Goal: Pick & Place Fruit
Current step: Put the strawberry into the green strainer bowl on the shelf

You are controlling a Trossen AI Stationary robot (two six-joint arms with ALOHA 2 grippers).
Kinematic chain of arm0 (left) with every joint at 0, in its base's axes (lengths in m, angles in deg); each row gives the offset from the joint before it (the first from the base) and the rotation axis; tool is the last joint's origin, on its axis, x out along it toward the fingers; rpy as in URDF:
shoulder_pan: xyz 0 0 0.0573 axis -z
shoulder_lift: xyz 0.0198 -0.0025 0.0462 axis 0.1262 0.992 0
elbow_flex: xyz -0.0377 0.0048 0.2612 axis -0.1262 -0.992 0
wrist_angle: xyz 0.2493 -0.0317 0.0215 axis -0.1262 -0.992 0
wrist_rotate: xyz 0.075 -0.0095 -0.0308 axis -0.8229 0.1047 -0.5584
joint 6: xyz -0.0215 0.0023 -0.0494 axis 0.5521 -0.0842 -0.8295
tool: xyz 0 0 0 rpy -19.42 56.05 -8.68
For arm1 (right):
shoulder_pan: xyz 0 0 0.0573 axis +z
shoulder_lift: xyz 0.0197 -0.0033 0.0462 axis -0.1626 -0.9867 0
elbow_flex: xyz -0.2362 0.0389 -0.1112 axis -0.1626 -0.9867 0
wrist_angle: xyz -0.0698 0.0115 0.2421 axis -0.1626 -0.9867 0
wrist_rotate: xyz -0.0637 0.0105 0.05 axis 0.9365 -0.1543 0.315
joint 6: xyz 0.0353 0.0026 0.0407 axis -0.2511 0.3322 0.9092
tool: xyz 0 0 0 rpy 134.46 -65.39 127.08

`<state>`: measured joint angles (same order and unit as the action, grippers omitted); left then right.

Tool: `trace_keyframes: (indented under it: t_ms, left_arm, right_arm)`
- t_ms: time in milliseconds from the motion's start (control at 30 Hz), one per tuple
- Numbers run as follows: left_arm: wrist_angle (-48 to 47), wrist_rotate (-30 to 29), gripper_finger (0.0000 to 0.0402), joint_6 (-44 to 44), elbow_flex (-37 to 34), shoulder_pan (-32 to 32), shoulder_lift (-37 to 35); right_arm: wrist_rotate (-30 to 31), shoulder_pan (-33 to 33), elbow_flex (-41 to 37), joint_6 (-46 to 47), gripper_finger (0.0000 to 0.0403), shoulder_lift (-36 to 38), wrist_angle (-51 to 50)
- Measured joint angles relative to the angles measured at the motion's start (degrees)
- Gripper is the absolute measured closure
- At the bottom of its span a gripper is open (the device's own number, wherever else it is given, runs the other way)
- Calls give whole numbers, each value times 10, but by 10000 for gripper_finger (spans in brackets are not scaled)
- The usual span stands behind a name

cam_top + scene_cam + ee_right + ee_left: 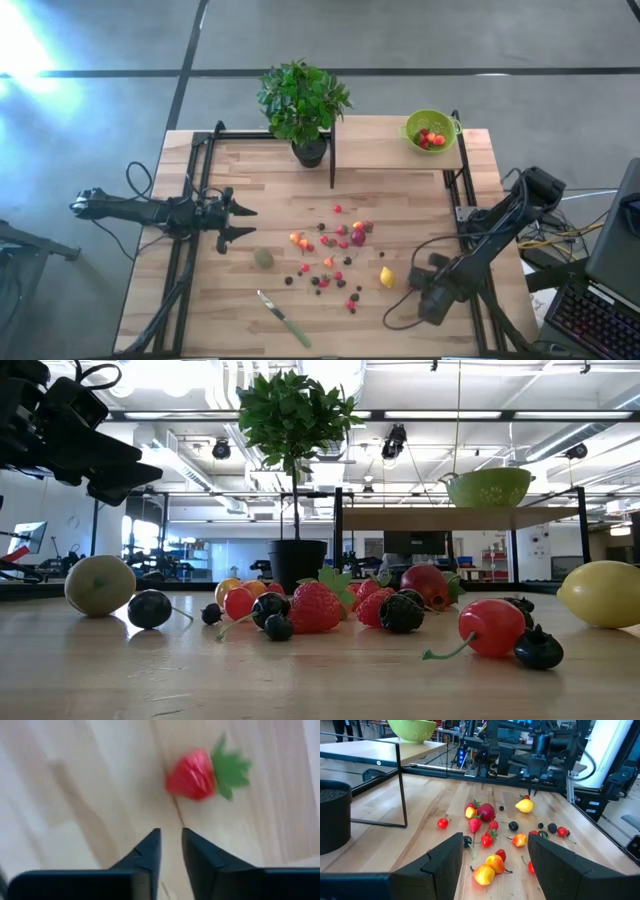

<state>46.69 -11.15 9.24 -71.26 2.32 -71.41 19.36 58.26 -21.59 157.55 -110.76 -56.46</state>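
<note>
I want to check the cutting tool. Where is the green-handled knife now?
In the high view the knife lies on the table's near edge, left of centre, below the dull-green ball and apart from the scattered berries.

A wooden table (pixel 230 170) carried a potted plant (pixel 302 105) in a black pot near its far edge. Beside the plant stood a raised wooden shelf (pixel 375 150) on thin black legs, and on the shelf's right end sat a lime-green bowl (pixel 430 131). A green-handled knife (pixel 283 318) lay flat near the table's front edge. Off the right side of the table a keyboard (pixel 592 322) showed at the corner
</note>
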Motion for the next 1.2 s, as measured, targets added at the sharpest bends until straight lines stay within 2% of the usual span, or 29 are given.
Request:
trace_keyframes:
  t_ms: [100,300,600,900,1200]
  left_arm:
    - [0,0,172,0,0,0,0]
    - [0,0,172,0,0,0,0]
    - [0,0,172,0,0,0,0]
    - [0,0,172,0,0,0,0]
    - [0,0,172,0,0,0,0]
  right_arm:
    - [33,0,26,-29,281,4,0]
    - [96,-5,49,-152,211,4,-7]
    - [97,-22,41,-307,142,-6,-7]
    - [93,-24,38,-324,115,-39,-13]
    - [85,-25,37,-326,124,-87,-12]
